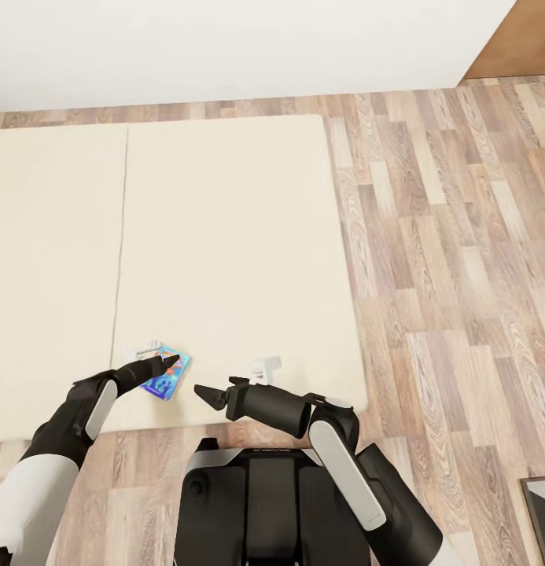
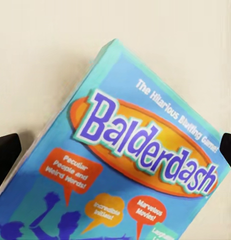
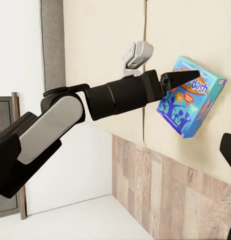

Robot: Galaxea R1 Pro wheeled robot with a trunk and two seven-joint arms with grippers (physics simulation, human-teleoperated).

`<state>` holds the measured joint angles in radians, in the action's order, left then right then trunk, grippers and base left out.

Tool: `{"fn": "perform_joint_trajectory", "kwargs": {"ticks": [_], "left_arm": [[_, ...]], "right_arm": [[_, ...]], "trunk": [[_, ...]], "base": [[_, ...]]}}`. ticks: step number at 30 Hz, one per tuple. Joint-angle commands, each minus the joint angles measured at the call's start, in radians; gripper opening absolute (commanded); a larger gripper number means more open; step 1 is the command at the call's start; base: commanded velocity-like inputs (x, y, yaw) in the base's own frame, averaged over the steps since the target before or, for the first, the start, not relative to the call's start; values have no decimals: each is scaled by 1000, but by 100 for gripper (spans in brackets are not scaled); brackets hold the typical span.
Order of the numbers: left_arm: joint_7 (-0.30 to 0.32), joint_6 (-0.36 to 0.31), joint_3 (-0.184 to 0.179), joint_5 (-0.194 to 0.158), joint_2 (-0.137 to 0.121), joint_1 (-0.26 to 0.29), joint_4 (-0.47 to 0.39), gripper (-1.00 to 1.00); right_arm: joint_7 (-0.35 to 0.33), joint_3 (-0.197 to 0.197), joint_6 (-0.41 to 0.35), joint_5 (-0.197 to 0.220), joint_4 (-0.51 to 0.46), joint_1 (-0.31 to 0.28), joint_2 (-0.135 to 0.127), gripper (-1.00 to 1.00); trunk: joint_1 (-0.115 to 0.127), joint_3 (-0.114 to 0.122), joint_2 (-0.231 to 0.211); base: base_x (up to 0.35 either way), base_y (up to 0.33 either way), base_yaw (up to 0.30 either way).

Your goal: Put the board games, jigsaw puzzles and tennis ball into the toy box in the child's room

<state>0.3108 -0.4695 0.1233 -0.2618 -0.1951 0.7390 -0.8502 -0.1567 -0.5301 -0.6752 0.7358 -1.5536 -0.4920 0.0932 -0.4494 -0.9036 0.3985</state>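
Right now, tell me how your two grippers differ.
The left gripper hangs over the blue game box on the bed, while the right gripper hangs beside the box, over bare mattress near the bed's edge. The left gripper's fingers point at the box; the right gripper points toward the left one. Both are black with open fingers, holding nothing.

Head overhead – wrists close on board game (image 2: pixel 130 155)

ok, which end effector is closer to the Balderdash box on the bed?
Left. The left end effector is over the Balderdash box, fingers open either side of it. The right end effector hangs open beside the box, clear of it.
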Motion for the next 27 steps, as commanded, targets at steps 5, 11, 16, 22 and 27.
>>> {"fn": "perform_joint_trajectory", "kwargs": {"ticks": [5, 11, 16, 22, 27], "left_arm": [[2, -9, 3, -7, 0, -1, -1, 100], [1, -9, 3, -7, 0, 0, -1, 100], [1, -9, 3, -7, 0, 0, -1, 100], [1, -9, 4, -7, 0, 0, -1, 100], [0, -9, 4, -7, -2, 0, -1, 100]], "right_arm": [[-3, 1, -4, -1, 0, 0, 0, 100], [-3, 1, -4, -1, 0, 0, 0, 100], [-3, 1, -4, -1, 0, 0, 0, 100], [-3, 1, -4, -1, 0, 0, 0, 100], [-3, 1, -4, -1, -1, 0, 0, 100]], "trunk": [[-1, -1, 2], [-1, -1, 2], [-1, -1, 2], [-1, -1, 2], [-1, -1, 2]], "base": [[0, -84, 0], [0, -115, 0], [0, -169, 0], [0, -44, 0], [0, -10, 0]]}}
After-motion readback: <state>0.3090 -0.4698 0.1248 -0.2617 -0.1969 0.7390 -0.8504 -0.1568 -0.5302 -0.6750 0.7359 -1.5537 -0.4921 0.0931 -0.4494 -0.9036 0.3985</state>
